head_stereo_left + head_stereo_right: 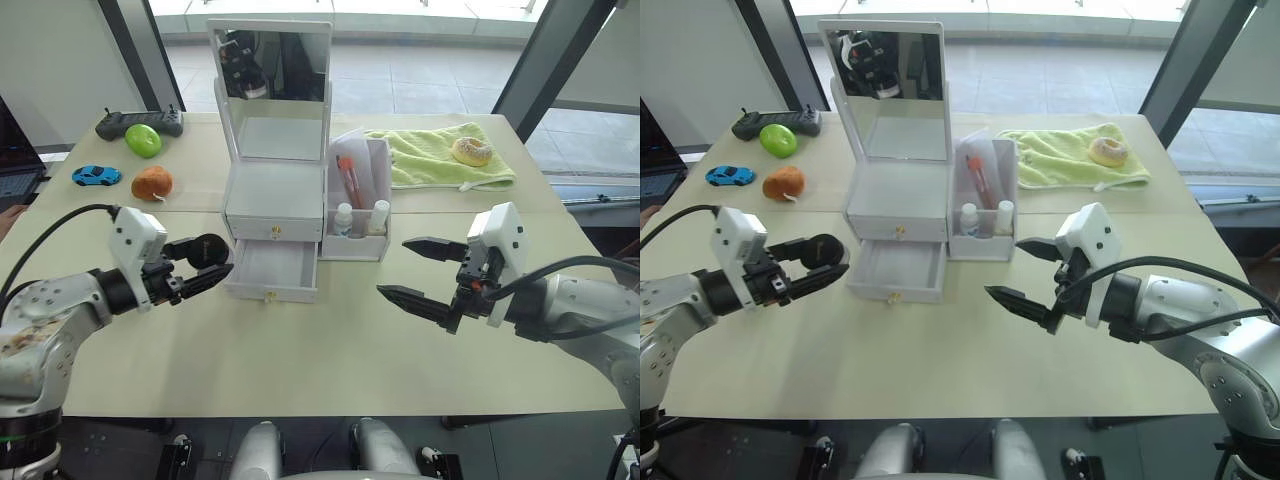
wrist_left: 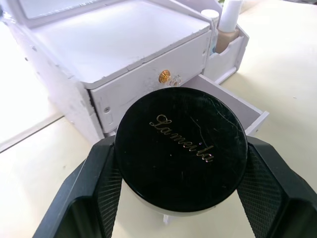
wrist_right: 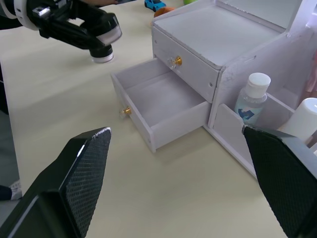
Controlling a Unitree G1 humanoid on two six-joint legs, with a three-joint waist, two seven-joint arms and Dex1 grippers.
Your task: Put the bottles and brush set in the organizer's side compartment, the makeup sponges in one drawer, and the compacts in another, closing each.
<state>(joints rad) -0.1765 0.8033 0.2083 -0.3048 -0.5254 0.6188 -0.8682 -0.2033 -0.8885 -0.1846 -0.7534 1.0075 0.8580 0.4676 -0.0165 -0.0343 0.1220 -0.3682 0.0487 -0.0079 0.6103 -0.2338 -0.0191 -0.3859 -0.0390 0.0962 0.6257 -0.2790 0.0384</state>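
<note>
My left gripper (image 1: 216,258) is shut on a round black compact (image 2: 181,148) with gold lettering, held just left of the organizer's open lower drawer (image 1: 272,268), which is empty. The white organizer (image 1: 275,190) has a mirror on top, and its upper drawer (image 1: 273,227) is shut. Its side compartment (image 1: 358,240) holds two bottles (image 1: 343,218) (image 1: 380,214) and the brush set (image 1: 348,180) in a clear sleeve. My right gripper (image 1: 392,266) hangs open and empty over the table, to the right of the organizer. The makeup sponges are out of view.
A green towel (image 1: 430,160) with a donut (image 1: 470,150) lies at the back right. At the back left are a controller (image 1: 138,122), a green object (image 1: 143,140), a blue toy car (image 1: 96,175) and an orange fruit (image 1: 152,182).
</note>
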